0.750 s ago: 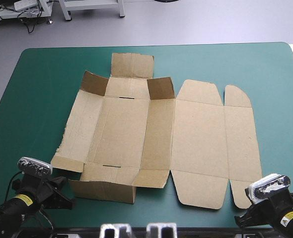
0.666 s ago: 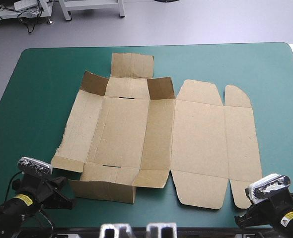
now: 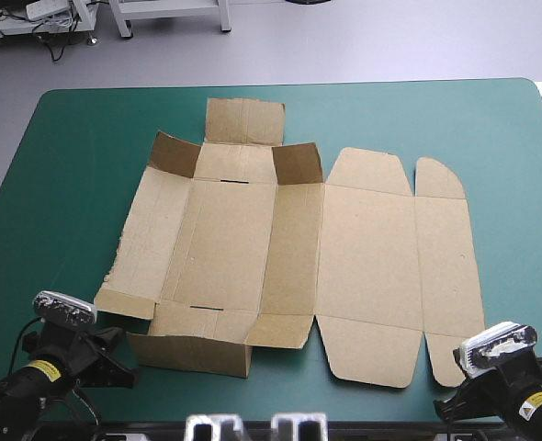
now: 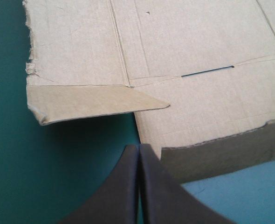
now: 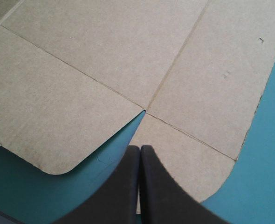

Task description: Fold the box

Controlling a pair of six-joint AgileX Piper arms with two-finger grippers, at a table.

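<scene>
Sitting pinched together, both grippers hold nothing.
Left gripper (image 4: 138, 148), fingers meeting in one arch, is at the teal-green cover's (image 3: 60, 165) 7 o'clock, just short of the box's (image 3: 280, 248) raised near wall; right gripper (image 5: 140, 148) (equally closed) is at 5 o'clock; the box lies mostly flat at centre.

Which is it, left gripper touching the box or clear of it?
Cannot tell. In the left wrist view the shut left gripper ends beside the box's near corner, with no plain gap or contact; the high view doesn't settle it.
</scene>
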